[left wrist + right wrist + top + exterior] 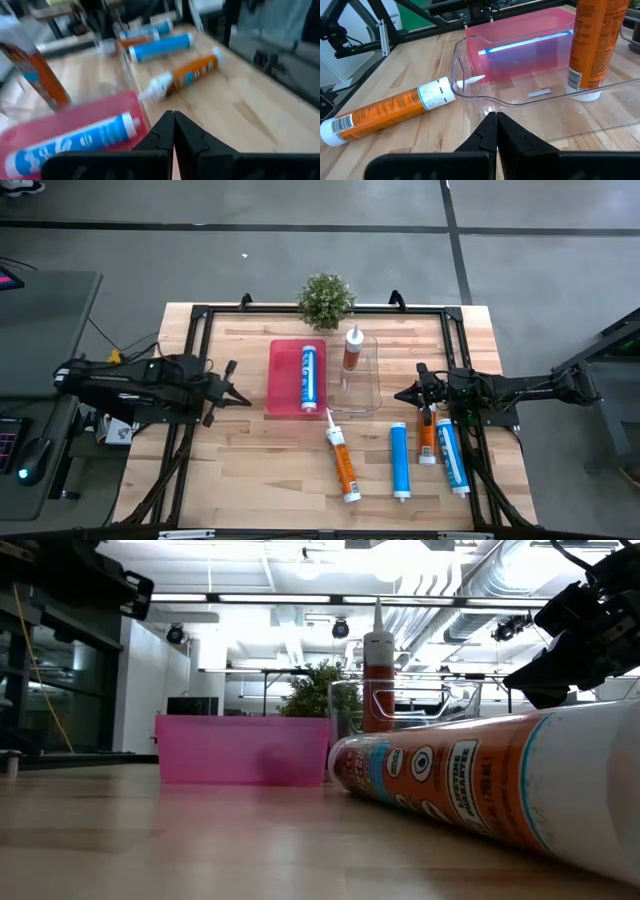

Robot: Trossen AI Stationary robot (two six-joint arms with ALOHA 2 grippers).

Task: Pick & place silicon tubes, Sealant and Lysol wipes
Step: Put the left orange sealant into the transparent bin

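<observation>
on the near half of the table point(250, 470), four tubes lie loose, long axes running near to far. the orange tube point(342, 462) is nearest the middle, its nozzle toward the trays; a blue tube point(400, 461) lies beside it, then an orange-and-blue pair point(441, 448) just below the right tool point(408, 394). that tool is clenched, empty, and nearer all four. farther back, the pink tray point(282, 380) holds one blue tube; the clear tray point(370, 385) holds an upright sealant point(352, 350). the left tool point(238, 398), clenched and empty, hovers beside the pink tray.
</observation>
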